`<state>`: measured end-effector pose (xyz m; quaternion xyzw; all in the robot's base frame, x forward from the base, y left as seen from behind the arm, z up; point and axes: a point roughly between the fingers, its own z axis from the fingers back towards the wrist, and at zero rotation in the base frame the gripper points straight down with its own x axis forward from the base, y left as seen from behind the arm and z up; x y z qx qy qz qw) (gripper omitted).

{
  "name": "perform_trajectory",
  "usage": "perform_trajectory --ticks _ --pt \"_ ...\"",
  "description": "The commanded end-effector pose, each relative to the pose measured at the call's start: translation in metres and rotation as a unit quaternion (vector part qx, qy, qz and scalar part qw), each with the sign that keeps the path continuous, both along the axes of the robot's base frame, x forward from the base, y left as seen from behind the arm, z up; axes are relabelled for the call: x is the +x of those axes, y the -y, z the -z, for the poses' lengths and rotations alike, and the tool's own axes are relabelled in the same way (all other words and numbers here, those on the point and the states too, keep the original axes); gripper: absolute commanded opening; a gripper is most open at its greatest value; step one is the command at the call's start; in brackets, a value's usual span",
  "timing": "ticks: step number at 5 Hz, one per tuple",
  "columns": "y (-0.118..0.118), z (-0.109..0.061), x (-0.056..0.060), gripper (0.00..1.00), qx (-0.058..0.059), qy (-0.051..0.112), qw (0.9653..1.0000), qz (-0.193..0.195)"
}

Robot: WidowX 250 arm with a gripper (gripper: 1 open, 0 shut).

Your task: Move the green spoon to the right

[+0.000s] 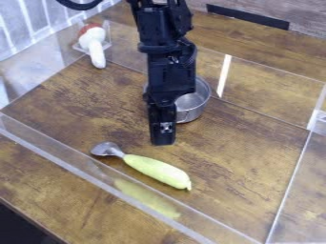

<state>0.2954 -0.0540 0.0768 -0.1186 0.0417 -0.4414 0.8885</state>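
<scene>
The green spoon (148,166) lies flat on the desk (254,162), below and slightly left of the fingers (162,136) in the picture, clear of them, its long axis running from the grey bowl at upper left to the yellow-green handle at lower right. Fingers pinched shut, pointing steeply down, holding nothing; the single arm stands in front of the steel pot (193,98). No brand, label or writing readable.

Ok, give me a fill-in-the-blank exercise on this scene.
1. The green spoon lies on the wooden ____.
2. The gripper hangs above the spoon with its jaws ____.
3. The steel pot stands ____ the arm, farther from the camera.
4. The spoon's metal bowl points toward the picture's ____ edge.

Missing words: table; shut; behind; left
</scene>
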Motion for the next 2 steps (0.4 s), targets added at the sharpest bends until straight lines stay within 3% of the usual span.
perform_trajectory --ticks 1,2 --pt "-0.0063 -0.0093 0.0088 0.0 -0.006 0.021 0.9997 -0.007" --pt "-0.0069 -0.0084 0.0098 0.0 -0.006 0.018 0.9998 -0.009"
